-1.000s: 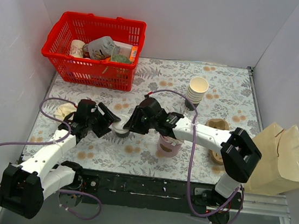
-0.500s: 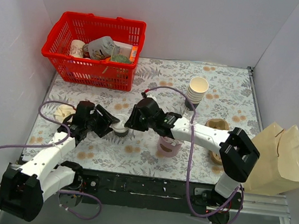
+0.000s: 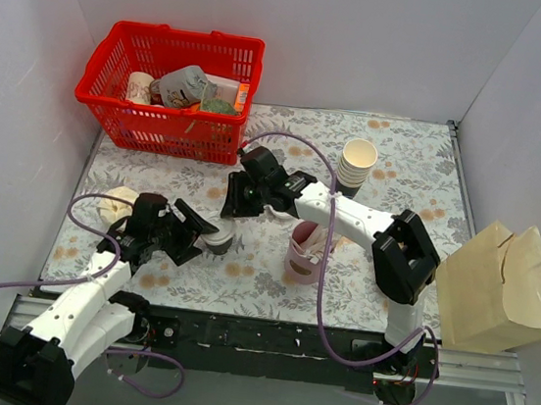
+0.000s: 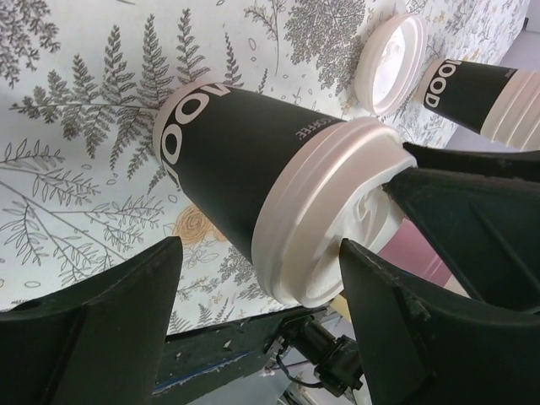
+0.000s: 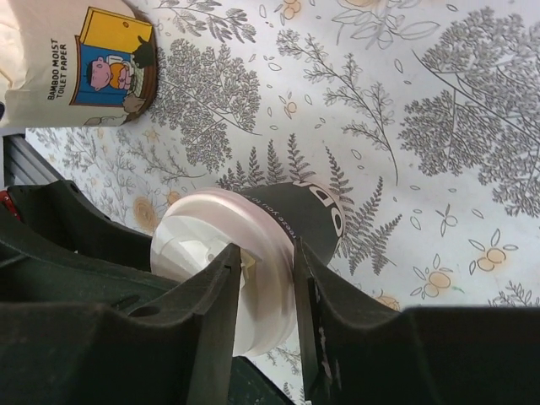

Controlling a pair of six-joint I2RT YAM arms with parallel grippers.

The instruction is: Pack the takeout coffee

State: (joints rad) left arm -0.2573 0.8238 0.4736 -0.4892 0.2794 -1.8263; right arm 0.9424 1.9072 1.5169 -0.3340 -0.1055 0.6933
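Note:
The takeout coffee (image 3: 216, 242), a dark brown cup (image 4: 236, 152) with a white lid (image 5: 202, 253), stands on the flowered table cover between both arms. My right gripper (image 3: 230, 217) reaches it from behind. Its fingers (image 5: 221, 287) pinch the lid's rim, one over the lid's top and one outside, but my right gripper (image 5: 266, 249) is now opening. From the near left, my left gripper (image 3: 197, 238) is open. In the left wrist view its fingers (image 4: 101, 329) stand wide on either side of the lid, with a gap on the left.
A pink cup (image 3: 304, 251) stands just right of the coffee. Farther back right is a stack of cream cups (image 3: 357, 164). A loose white lid (image 4: 392, 63) lies on the cover. A red basket (image 3: 172, 77), a toilet-paper pack (image 5: 76, 67) and a paper bag (image 3: 497, 285) are also in view.
The right arm swung left and back, so its gripper now comes at the cup from behind. The left gripper drew back toward the near edge; its jaws narrowed, then widened again.

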